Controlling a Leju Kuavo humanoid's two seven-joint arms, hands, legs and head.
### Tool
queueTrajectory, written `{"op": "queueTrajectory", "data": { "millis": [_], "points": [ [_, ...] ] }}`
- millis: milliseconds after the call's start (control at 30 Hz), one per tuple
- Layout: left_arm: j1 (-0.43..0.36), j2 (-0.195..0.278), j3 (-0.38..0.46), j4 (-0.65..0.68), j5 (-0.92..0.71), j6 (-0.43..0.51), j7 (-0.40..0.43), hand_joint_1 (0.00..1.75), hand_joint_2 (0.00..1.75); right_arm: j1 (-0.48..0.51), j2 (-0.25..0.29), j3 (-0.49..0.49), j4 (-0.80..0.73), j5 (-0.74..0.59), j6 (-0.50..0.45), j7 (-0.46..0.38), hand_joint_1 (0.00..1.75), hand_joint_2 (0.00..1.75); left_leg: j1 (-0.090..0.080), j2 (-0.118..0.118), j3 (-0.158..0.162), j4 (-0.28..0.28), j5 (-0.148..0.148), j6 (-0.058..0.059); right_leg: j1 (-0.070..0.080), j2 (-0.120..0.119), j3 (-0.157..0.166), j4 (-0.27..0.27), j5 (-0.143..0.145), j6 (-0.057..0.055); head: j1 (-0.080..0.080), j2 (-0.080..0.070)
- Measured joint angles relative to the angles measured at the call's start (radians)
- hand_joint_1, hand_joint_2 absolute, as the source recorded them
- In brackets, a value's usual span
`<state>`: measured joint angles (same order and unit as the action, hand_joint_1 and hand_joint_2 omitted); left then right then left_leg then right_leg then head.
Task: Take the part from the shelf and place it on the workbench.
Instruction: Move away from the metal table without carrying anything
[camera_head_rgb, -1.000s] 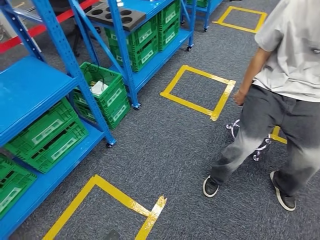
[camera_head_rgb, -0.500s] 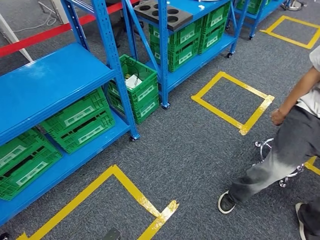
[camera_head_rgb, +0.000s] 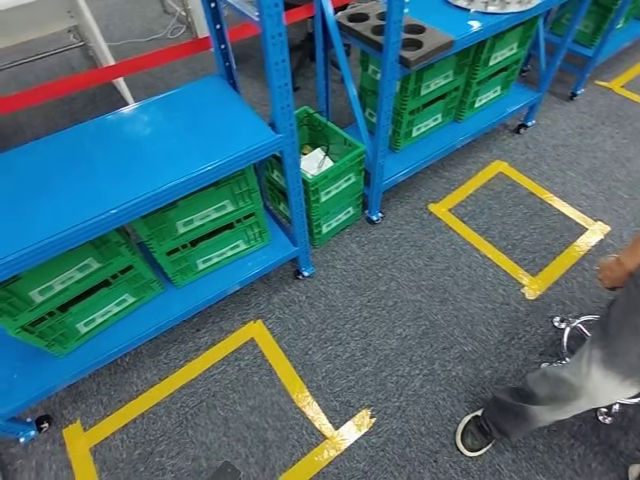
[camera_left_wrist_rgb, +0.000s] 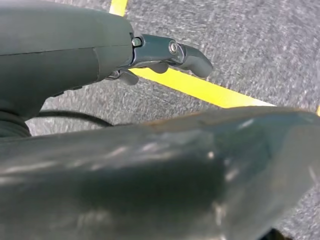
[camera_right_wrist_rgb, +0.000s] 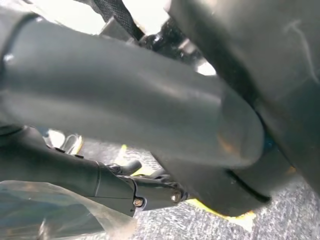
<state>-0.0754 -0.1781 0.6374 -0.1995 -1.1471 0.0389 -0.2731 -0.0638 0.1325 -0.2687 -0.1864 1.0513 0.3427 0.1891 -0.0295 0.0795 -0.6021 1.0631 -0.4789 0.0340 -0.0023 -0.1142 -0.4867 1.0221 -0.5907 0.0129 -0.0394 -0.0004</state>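
A round silver part (camera_head_rgb: 490, 4) lies on the top deck of the far blue shelf (camera_head_rgb: 445, 20), beside a grey foam tray with round holes (camera_head_rgb: 392, 30); most of the part is cut off by the picture's edge. My left hand (camera_left_wrist_rgb: 75, 55) hangs over the grey carpet with its fingers (camera_left_wrist_rgb: 170, 50) stretched out and nothing in it. My right hand (camera_right_wrist_rgb: 113, 110) also hangs low. A clear, wrinkled film (camera_right_wrist_rgb: 56, 210) lies against its dark fingers (camera_right_wrist_rgb: 113, 185); I cannot tell whether the hand holds it.
A near blue shelf (camera_head_rgb: 136, 150) holds green crates (camera_head_rgb: 204, 225). Another green crate (camera_head_rgb: 324, 170) stands on the floor between the shelves. Yellow tape squares (camera_head_rgb: 521, 230) mark the carpet. A person's leg (camera_head_rgb: 573, 380) and a chrome chair base (camera_head_rgb: 577, 330) are at the right.
The camera has turned left, so the whole scene has slid right: the near shelf now spans the left half, and the person has slipped to the right edge.
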Motion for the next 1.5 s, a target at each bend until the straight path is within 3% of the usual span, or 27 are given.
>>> {"op": "queueTrajectory", "data": {
  "millis": [67,133,200,267,300,367,433,500,567,633,700,733,800,833,867,933,1000,1067,1100,1167,1233,1267,1300,1333,1400,1433,1500],
  "points": [
    [0.003,0.000,0.000,0.000,0.000,0.000,0.000,0.00,0.00,-0.002,-0.001,0.000,-0.001,0.000,0.000,0.001,0.00,0.00,0.003,-0.020,0.005,-0.017,0.000,0.003,0.001,-0.012,0.010,-0.004,-0.005,0.007,-0.001,0.000],
    [0.005,0.000,0.000,0.000,0.000,0.000,0.000,0.00,0.00,-0.004,-0.002,-0.001,-0.002,0.000,0.000,0.001,0.00,0.00,0.011,-0.044,0.014,-0.034,0.006,0.008,-0.002,0.035,0.002,0.027,-0.028,0.014,0.002,0.000],
    [0.001,-0.002,0.000,0.000,0.000,0.000,0.000,0.00,0.00,-0.005,-0.002,-0.003,-0.002,-0.002,0.001,-0.003,0.00,0.00,0.018,-0.067,0.018,-0.040,0.009,0.013,-0.004,0.096,-0.054,0.137,-0.076,0.020,0.006,0.000],
    [-0.001,-0.003,0.000,0.000,0.000,0.000,0.001,0.00,0.00,-0.012,-0.002,-0.006,-0.002,-0.004,0.002,-0.008,0.00,0.00,0.020,-0.092,0.021,-0.040,0.008,0.015,-0.004,0.110,-0.116,0.249,-0.105,0.026,0.008,0.000],
    [0.000,-0.003,0.000,0.000,0.000,0.000,0.001,0.00,0.00,-0.016,-0.002,-0.007,-0.002,-0.004,0.002,-0.009,0.00,0.00,0.021,-0.106,0.023,-0.040,0.006,0.014,-0.005,0.112,-0.128,0.262,-0.091,0.029,0.008,0.000],
    [0.000,-0.004,0.000,0.000,0.000,0.000,0.004,0.00,0.00,-0.017,-0.003,-0.007,-0.002,-0.002,0.002,-0.007,0.00,0.00,0.025,-0.137,0.029,-0.036,0.002,0.008,-0.011,0.120,-0.105,0.184,-0.015,0.036,0.008,0.000],
    [-0.001,-0.004,0.000,0.000,0.000,0.000,0.005,0.00,0.00,-0.013,-0.004,-0.007,-0.002,-0.001,0.002,-0.005,0.00,0.00,0.028,-0.168,0.025,-0.025,-0.003,-0.004,-0.020,0.162,-0.065,0.074,0.036,0.043,0.011,0.000],
    [-0.002,-0.003,0.000,0.000,0.000,0.000,0.006,0.00,0.00,-0.012,-0.004,-0.008,-0.001,-0.001,0.002,-0.005,0.00,0.00,0.029,-0.190,0.010,-0.016,-0.002,-0.018,-0.022,0.193,-0.045,0.029,0.031,0.033,0.014,0.000],
    [0.003,-0.002,0.000,0.000,0.000,0.000,0.006,0.00,0.00,-0.014,-0.002,-0.008,-0.002,-0.001,0.003,-0.005,0.00,0.00,0.031,-0.207,0.000,-0.016,0.004,-0.029,-0.022,0.178,-0.038,0.020,0.028,0.015,0.012,0.000],
    [0.006,-0.002,0.000,0.000,0.000,0.000,0.006,0.00,0.00,-0.013,0.001,-0.008,-0.002,-0.001,0.003,-0.005,0.00,0.00,0.029,-0.178,-0.013,0.010,-0.010,-0.039,-0.024,0.154,-0.031,0.014,0.030,0.006,0.004,0.000],
    [0.003,-0.002,0.000,0.000,0.000,0.000,0.006,0.00,0.00,-0.008,0.001,-0.008,-0.002,-0.001,0.003,-0.004,0.00,0.00,0.028,-0.118,-0.060,0.109,-0.059,-0.048,-0.023,0.123,-0.023,0.011,0.027,-0.001,-0.006,0.000],
    [0.001,-0.002,0.000,0.000,0.000,0.000,0.006,0.00,0.00,-0.006,0.001,-0.008,-0.002,-0.001,0.003,-0.004,0.00,0.00,0.030,-0.100,-0.093,0.176,-0.084,-0.051,-0.020,0.106,-0.020,0.010,0.024,-0.005,-0.008,0.000],
    [0.002,-0.002,0.000,0.000,0.000,0.000,0.006,0.00,0.00,-0.004,0.000,-0.008,-0.002,0.000,0.003,-0.004,0.00,0.00,0.032,-0.088,-0.134,0.255,-0.098,-0.051,-0.016,0.077,-0.015,0.010,0.018,-0.009,-0.009,0.000],
    [0.003,-0.001,0.000,0.000,0.000,0.000,0.005,0.00,0.00,-0.003,0.000,-0.008,-0.002,0.000,0.003,-0.003,0.00,0.00,0.031,-0.086,-0.129,0.242,-0.077,-0.048,-0.014,0.064,-0.011,0.010,0.014,-0.010,-0.009,0.000],
    [0.004,-0.001,0.000,0.000,0.000,0.000,0.004,0.00,0.00,-0.003,-0.001,-0.009,-0.002,0.000,0.003,-0.003,0.00,0.00,0.029,-0.080,-0.106,0.194,-0.042,-0.040,-0.011,0.051,-0.005,0.010,0.010,-0.010,-0.009,0.000],
    [0.003,0.000,0.000,0.000,0.001,0.000,0.001,0.00,0.00,-0.001,-0.001,-0.009,-0.001,0.001,0.003,-0.003,0.00,0.00,0.015,-0.039,-0.046,0.072,0.012,-0.016,-0.006,0.027,0.003,0.007,0.000,-0.009,-0.008,0.000],
    [0.000,-0.001,0.000,0.000,0.001,0.000,-0.001,0.00,0.00,0.002,-0.001,-0.009,-0.001,0.001,0.003,-0.002,0.00,0.00,0.001,-0.005,-0.013,0.006,0.014,0.002,-0.001,0.004,0.005,0.001,-0.007,-0.004,-0.008,0.000],
    [0.002,0.000,0.000,0.000,0.003,0.000,-0.002,0.00,0.00,0.000,-0.001,-0.009,-0.002,0.001,0.002,-0.002,0.00,0.00,-0.001,-0.016,-0.006,-0.013,0.007,0.007,0.002,-0.018,0.016,-0.008,-0.011,0.003,-0.009,0.000],
    [0.005,0.000,0.000,0.000,0.004,-0.001,-0.002,0.00,0.00,-0.002,-0.001,-0.009,-0.002,0.002,0.002,-0.002,0.00,0.00,0.002,-0.027,-0.001,-0.023,0.010,0.008,0.002,-0.013,0.023,-0.009,-0.015,0.007,-0.008,0.000],
    [0.006,-0.001,0.000,0.000,0.006,-0.001,-0.003,0.00,0.00,-0.002,-0.002,-0.009,-0.003,0.002,0.002,-0.003,0.00,0.00,0.012,-0.052,0.013,-0.046,0.018,0.012,0.002,0.040,0.009,0.037,-0.045,0.014,-0.005,0.000],
    [0.001,-0.004,0.000,0.000,0.007,-0.001,-0.003,0.00,0.00,-0.003,-0.002,-0.011,-0.003,0.000,0.003,-0.008,0.00,0.00,0.018,-0.076,0.019,-0.053,0.020,0.016,-0.001,0.098,-0.058,0.160,-0.095,0.019,-0.001,0.000],
    [0.000,-0.004,0.000,0.000,0.008,-0.002,-0.003,0.00,0.00,-0.007,-0.002,-0.012,-0.003,-0.001,0.003,-0.010,0.00,0.00,0.020,-0.089,0.020,-0.053,0.018,0.017,-0.001,0.107,-0.093,0.219,-0.110,0.023,0.000,0.000],
    [0.000,-0.005,0.000,0.000,0.008,-0.002,-0.003,0.00,0.00,-0.011,-0.002,-0.012,-0.003,-0.001,0.003,-0.012,0.00,0.00,0.021,-0.103,0.024,-0.052,0.016,0.016,-0.001,0.111,-0.116,0.252,-0.107,0.026,0.001,0.000],
    [0.000,-0.005,0.000,0.000,0.008,-0.003,-0.003,0.00,0.00,-0.014,-0.003,-0.012,-0.003,-0.001,0.004,-0.012,0.00,0.00,0.023,-0.118,0.028,-0.051,0.013,0.013,-0.002,0.112,-0.122,0.249,-0.084,0.030,0.001,0.000],
    [0.001,-0.006,0.000,0.000,0.008,-0.003,-0.003,0.00,0.00,-0.013,-0.004,-0.012,-0.003,0.000,0.003,-0.009,0.00,0.00,0.028,-0.151,0.034,-0.045,0.005,0.003,-0.009,0.128,-0.093,0.151,0.001,0.038,0.001,0.000],
    [0.000,-0.005,0.000,0.000,0.008,-0.004,-0.003,0.00,0.00,-0.011,-0.004,-0.012,-0.002,0.000,0.003,-0.009,0.00,0.00,0.029,-0.166,0.033,-0.038,0.001,-0.003,-0.014,0.152,-0.075,0.096,0.031,0.041,0.004,0.000],
    [0.000,-0.005,0.000,0.000,0.009,-0.004,-0.003,0.00,0.00,-0.010,-0.004,-0.012,-0.001,0.000,0.003,-0.007,0.00,0.00,0.029,-0.190,0.020,-0.025,-0.002,-0.015,-0.021,0.189,-0.049,0.027,0.043,0.036,0.006,0.000]
  ]
}}
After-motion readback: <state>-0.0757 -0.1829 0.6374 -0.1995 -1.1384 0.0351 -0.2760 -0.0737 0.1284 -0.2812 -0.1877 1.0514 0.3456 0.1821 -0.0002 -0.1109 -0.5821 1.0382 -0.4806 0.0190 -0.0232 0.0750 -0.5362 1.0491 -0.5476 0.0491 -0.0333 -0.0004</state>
